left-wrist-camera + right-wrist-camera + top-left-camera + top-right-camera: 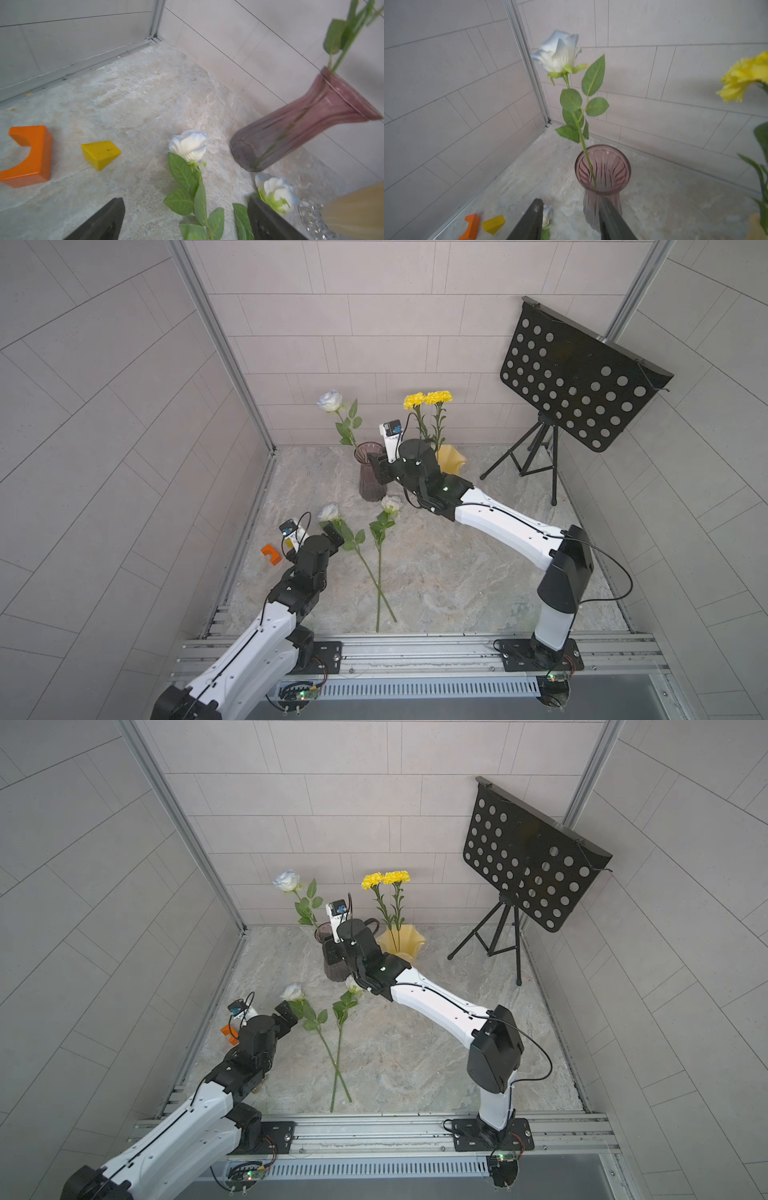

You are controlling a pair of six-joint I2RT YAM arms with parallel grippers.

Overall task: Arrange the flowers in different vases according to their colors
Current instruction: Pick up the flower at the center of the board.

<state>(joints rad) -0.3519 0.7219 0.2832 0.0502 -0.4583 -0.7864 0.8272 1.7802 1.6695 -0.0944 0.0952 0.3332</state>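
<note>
Evidently colour decides everything: one white long-stemmed rose (558,54) stands in the smoky purple ribbed glass vase (370,485), with the right claw (571,200) spread empty beside it. Both frilly yellow blooms (428,399) fill the pale yellow ruffled vase (409,944). The left claw (185,199) gapes in the air near a second white rose (188,145), which lies on the marbled desk (457,572) ready for gripping.
</note>
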